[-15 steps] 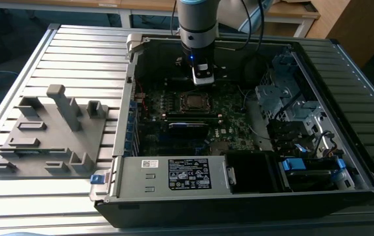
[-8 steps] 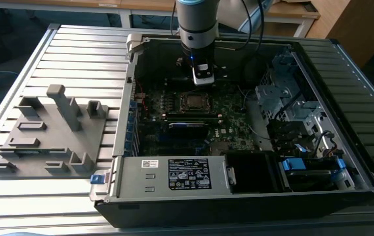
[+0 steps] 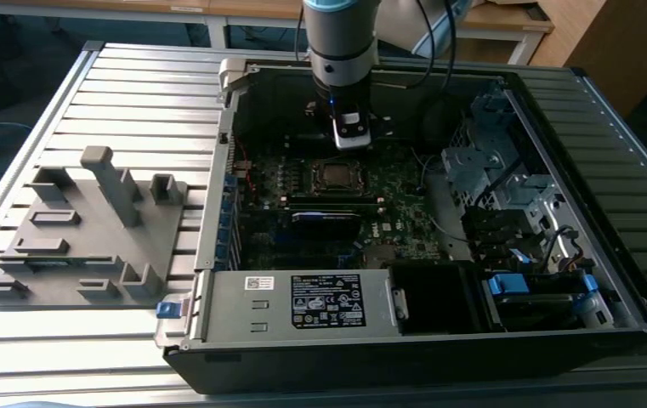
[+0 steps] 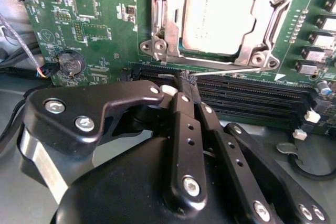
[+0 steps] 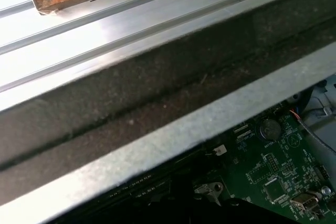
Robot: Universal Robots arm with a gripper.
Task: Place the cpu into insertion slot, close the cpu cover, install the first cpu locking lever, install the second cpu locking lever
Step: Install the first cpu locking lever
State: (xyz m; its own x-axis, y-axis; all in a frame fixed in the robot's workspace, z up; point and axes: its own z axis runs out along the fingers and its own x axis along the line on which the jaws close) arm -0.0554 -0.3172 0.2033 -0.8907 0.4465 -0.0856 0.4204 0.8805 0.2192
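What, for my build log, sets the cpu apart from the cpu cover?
The cpu is a solid, dull grey square; the cpu cover is a shiny open frame. The cpu fills the window; the cpu cover rims it. Both lie flat on the motherboard.

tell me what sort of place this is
Probably a robotics lab: an open computer case sits on a slotted metal table, a robot arm reaches into it, and wooden desks stand behind.
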